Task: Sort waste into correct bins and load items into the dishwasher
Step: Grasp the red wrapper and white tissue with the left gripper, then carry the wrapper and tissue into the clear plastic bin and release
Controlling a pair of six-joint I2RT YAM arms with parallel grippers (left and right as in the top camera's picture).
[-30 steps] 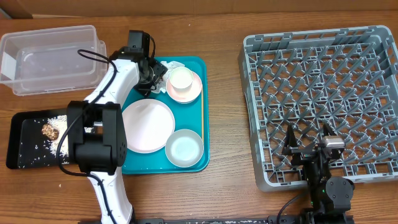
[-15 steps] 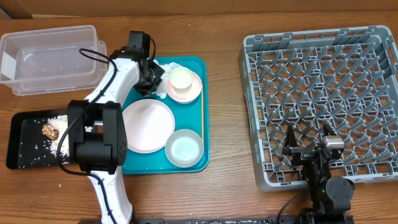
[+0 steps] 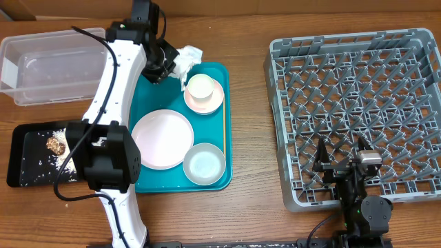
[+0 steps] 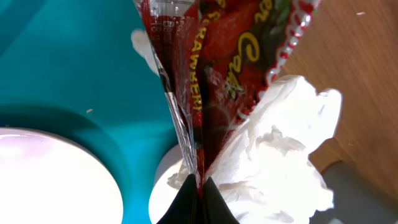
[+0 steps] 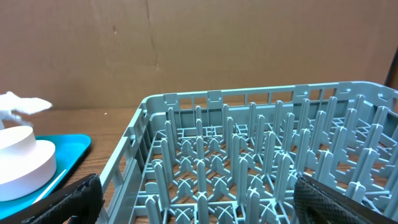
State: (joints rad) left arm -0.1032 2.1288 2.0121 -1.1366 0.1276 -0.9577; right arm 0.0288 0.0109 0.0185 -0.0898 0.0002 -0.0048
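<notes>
- Left fingers (image 4: 186, 211) are pinched tight on the red-and-white wrapper (image 4: 217, 62). The crumpled white tissue (image 4: 280, 143) is bunched against it and seems caught in the same grip. Overhead, the bundle hangs over the far edge of the teal tray (image 3: 207, 131), just right of the clear tub (image 3: 14, 48).
- The clear tub sits far left on the table (image 3: 248, 207), and I can make out no waste in it. The wrapper and tissue are lifted but not yet binned, so that part of the sorting looks only half done.
- The black tray (image 3: 15, 176), near left, already holds the rice-like crumbs (image 3: 65, 134) and the brown lump (image 3: 54, 145). The food waste appears to be dealt with.
- Every dish is still on the teal tray:
  - the pink plate (image 3: 162, 140);
  - the pink bowl (image 3: 218, 102), with the whitish cup (image 3: 200, 87) sitting in it;
  - the white bowl (image 3: 204, 164);
  - the wooden stick (image 3: 224, 138), along the tray's right side.
- The grey dish rack (image 3: 358, 103), on the right, shows only its grid and pegs. Loading has not begun, and I judge that it makes up most of what remains.
- The right fingers (image 5: 336, 202) are spread wide and hold nothing. They are poised over the near edge of the rack.
</notes>
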